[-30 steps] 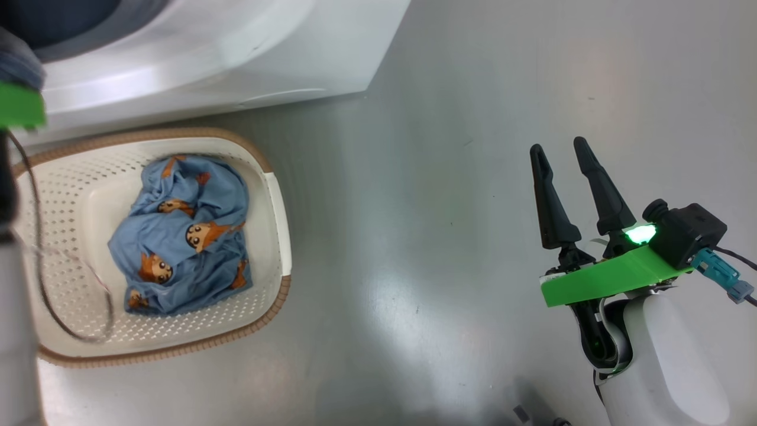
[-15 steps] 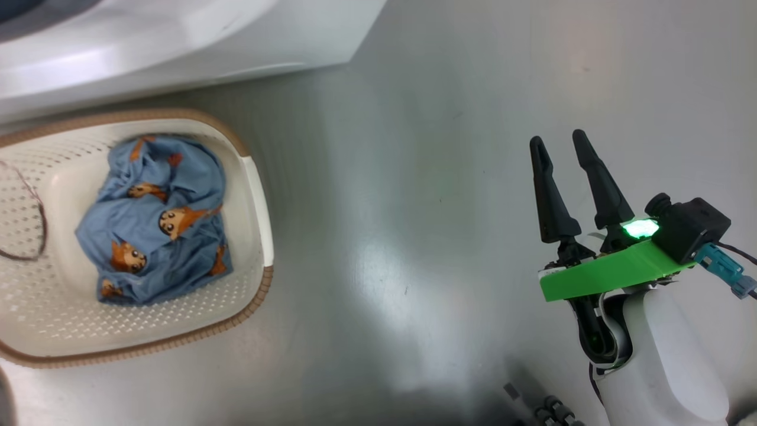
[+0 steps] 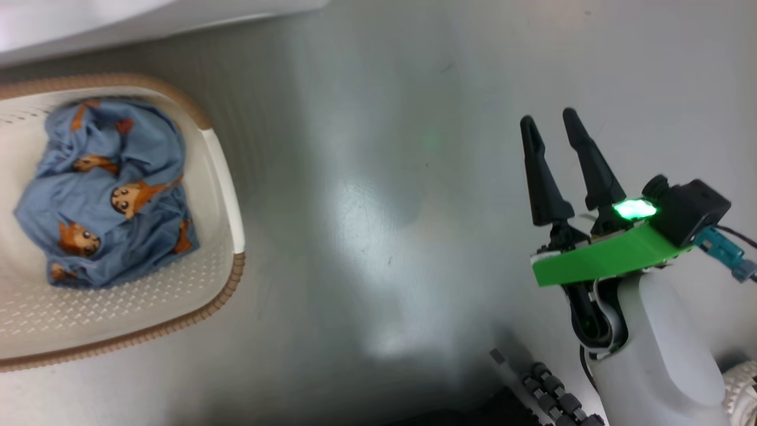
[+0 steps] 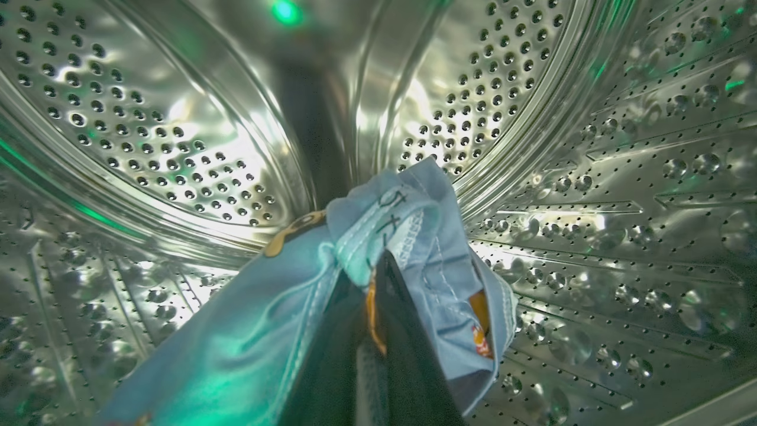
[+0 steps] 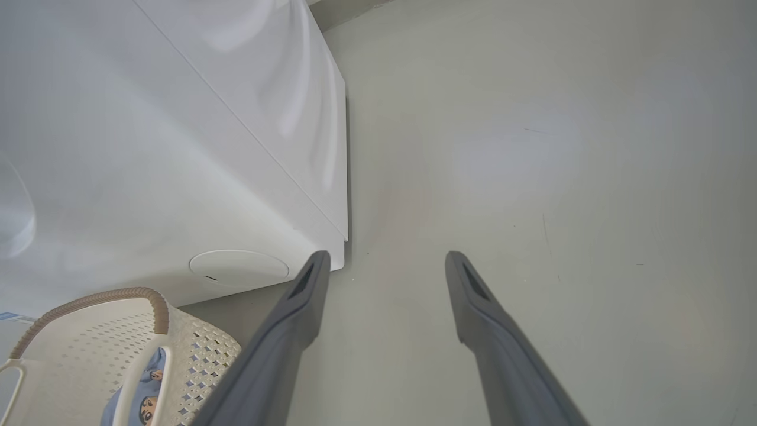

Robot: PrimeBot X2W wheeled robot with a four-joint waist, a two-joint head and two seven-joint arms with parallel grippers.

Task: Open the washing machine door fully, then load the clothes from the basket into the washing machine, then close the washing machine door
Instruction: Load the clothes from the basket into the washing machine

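One bundle (image 3: 106, 195) in basket (image 3: 223, 177) | one garment (image 4: 414, 231) pinched by left hand (image 4: 378, 278) | right hand (image 3: 549, 117) spread

Bear-print blue clothes (image 3: 106, 195) bunched in cream perforated basket (image 3: 225, 183), another blue garment (image 4: 414, 236) inside the washing machine (image 4: 591, 177)

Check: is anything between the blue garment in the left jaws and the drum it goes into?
Nothing visible does. The left jaws, shut on the light blue bear-print fabric garment, are inside the perforated steel drum. Bare drum wall lies around the cloth on every visible side.
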